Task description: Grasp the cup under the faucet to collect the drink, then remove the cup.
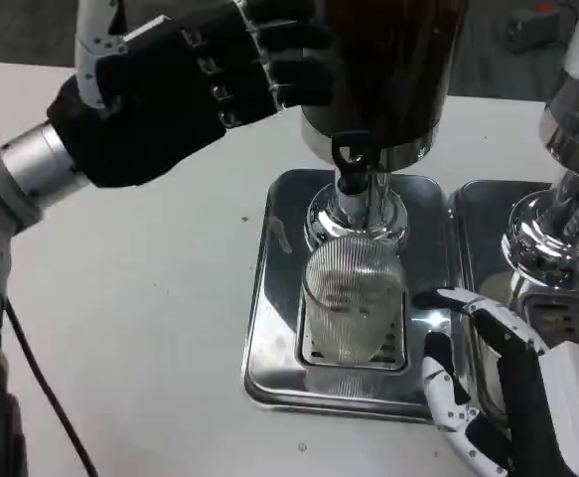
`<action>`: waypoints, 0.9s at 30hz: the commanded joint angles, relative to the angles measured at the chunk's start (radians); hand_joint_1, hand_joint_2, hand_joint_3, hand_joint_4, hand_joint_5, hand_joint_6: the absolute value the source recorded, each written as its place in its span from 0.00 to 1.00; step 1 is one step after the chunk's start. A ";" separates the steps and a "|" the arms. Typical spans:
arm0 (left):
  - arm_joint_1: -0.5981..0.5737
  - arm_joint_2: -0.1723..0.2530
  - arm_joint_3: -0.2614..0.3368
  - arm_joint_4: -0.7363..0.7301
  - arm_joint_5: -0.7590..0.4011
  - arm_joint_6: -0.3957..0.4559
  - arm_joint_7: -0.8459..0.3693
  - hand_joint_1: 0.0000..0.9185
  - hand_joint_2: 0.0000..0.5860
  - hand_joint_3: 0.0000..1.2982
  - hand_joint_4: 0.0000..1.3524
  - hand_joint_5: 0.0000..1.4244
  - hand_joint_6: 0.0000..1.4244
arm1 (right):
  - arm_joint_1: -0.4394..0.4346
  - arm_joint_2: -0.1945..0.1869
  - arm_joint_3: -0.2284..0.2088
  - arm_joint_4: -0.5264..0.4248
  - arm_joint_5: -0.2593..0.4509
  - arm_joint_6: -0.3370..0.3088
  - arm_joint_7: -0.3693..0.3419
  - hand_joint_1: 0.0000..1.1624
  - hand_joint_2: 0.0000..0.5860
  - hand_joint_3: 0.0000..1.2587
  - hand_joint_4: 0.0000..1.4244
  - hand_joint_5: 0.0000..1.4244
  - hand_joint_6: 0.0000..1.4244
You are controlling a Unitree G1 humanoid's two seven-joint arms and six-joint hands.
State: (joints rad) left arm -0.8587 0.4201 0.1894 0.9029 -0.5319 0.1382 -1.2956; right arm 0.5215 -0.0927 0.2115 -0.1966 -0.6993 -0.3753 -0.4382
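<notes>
Our right robot hand is spread empty beside the ribbed glass cup; a sloppy grab could tip it off the drip tray. Left robot hand looks spread near the dispenser, can't tell if it's touching.

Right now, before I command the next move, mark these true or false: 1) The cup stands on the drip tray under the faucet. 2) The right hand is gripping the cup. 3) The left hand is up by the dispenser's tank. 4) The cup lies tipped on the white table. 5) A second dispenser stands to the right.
1) True: the ribbed clear cup stands on the drip tray below the faucet.
2) False: the right hand is beside the cup, fingers apart, holding nothing.
3) True: the left hand reaches the dark tank.
4) False: it is upright on the tray.
5) True: second dispenser.
</notes>
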 commanded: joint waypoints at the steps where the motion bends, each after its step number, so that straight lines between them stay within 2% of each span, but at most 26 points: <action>1: -0.022 -0.027 0.005 0.023 0.043 -0.038 0.028 0.00 0.16 0.29 0.21 0.22 0.16 | 0.013 0.009 0.002 0.013 0.009 0.004 -0.019 0.38 0.91 0.36 0.23 0.20 0.18; 7: -0.031 -0.058 0.000 0.054 0.080 -0.061 0.044 0.00 0.14 0.29 0.21 0.22 0.16 | 0.013 0.017 0.006 0.021 0.012 0.005 -0.028 0.37 0.92 0.36 0.23 0.20 0.18; 18: -0.043 -0.085 -0.011 0.072 0.129 -0.083 0.026 0.00 0.13 0.27 0.21 0.24 0.18 | 0.024 0.029 0.008 0.029 0.019 0.004 -0.043 0.36 0.92 0.37 0.23 0.20 0.18; 27: -0.050 -0.118 -0.041 0.102 0.182 -0.131 0.039 0.00 0.11 0.22 0.15 0.19 0.12 | 0.035 0.042 0.011 0.032 0.019 0.001 -0.052 0.36 0.92 0.37 0.23 0.21 0.19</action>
State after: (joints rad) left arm -0.8827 0.3130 0.1573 0.9907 -0.3770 0.0323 -1.2623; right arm 0.5508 -0.0527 0.2188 -0.1687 -0.6864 -0.3753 -0.4745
